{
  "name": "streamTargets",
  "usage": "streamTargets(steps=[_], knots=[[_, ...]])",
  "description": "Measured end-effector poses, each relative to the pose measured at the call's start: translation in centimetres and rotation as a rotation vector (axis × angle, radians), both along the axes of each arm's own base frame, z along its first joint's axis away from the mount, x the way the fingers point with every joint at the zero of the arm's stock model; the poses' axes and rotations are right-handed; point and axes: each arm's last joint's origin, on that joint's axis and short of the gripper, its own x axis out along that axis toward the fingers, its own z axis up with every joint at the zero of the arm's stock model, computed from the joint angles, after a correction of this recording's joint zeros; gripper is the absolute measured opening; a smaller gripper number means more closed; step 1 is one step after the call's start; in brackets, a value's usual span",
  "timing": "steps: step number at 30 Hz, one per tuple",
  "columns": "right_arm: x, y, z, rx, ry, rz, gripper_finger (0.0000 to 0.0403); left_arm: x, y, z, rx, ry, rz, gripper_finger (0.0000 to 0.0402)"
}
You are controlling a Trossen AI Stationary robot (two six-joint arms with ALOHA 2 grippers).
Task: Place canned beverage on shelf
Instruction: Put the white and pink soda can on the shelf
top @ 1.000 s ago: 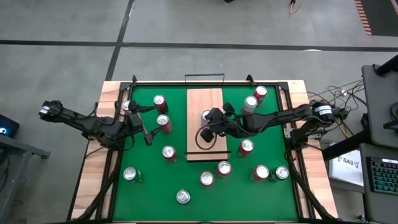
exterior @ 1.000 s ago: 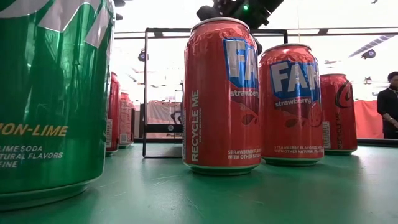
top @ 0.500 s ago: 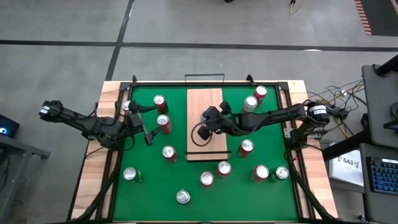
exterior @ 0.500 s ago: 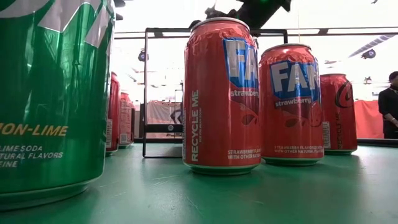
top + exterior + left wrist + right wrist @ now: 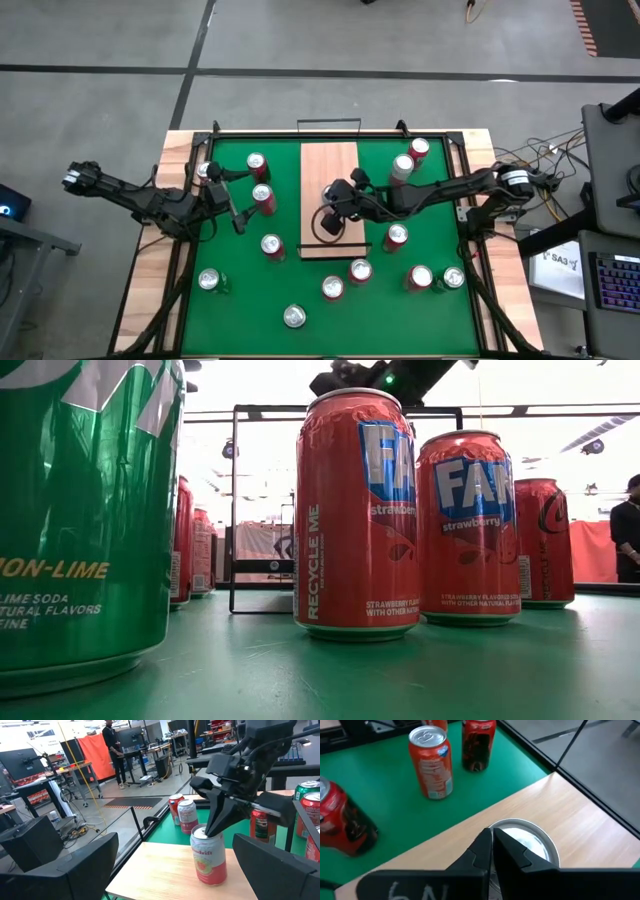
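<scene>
A pink-red can [image 5: 207, 857] stands upright on its base on the pale wood shelf [image 5: 330, 160] in the middle of the green mat. My right gripper [image 5: 335, 195] is over the can with its fingers shut and pointing down at the can's top [image 5: 520, 837]. The gripper partly hides the can in the high view. My left gripper [image 5: 235, 210] waits open and empty over the mat to the left of the shelf. Its two fingers stand wide apart in the left wrist view [image 5: 175, 852]. My right gripper's shut fingertips [image 5: 210, 831] come from above at the can's top, near its rim [image 5: 200, 832]. I cannot tell whether they touch it or stand just above. The can stands upright on the shelf.
Several red and green cans stand on the mat around the shelf, such as a red can [image 5: 264, 197], another red can [image 5: 396, 236] and a third [image 5: 360, 270]. A green can [image 5: 80, 510] and red cans [image 5: 355, 510] stand near the front edge. A person [image 5: 112, 750] stands beyond the table.
My right gripper has shifted a little toward the table's front edge over the shelf. The can's top still partly shows beside it, as it did a second ago. The can has stayed upright in place.
</scene>
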Motion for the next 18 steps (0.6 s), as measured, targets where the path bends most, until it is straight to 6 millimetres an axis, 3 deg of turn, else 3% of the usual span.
streamTargets(steps=[9, 18], knots=[[-0.1, 0.3, 0.4, 0.031, -0.04, -0.026, 0.0009, 0.0, 0.0, 0.0, 0.001, 0.002, 0.0, 0.0377], [0.6, 0.7, 2.7, 0.069, -0.113, 0.006, 0.0009, 0.0, 0.0, 0.0, 0.001, 0.002, 0.0, 0.0377]])
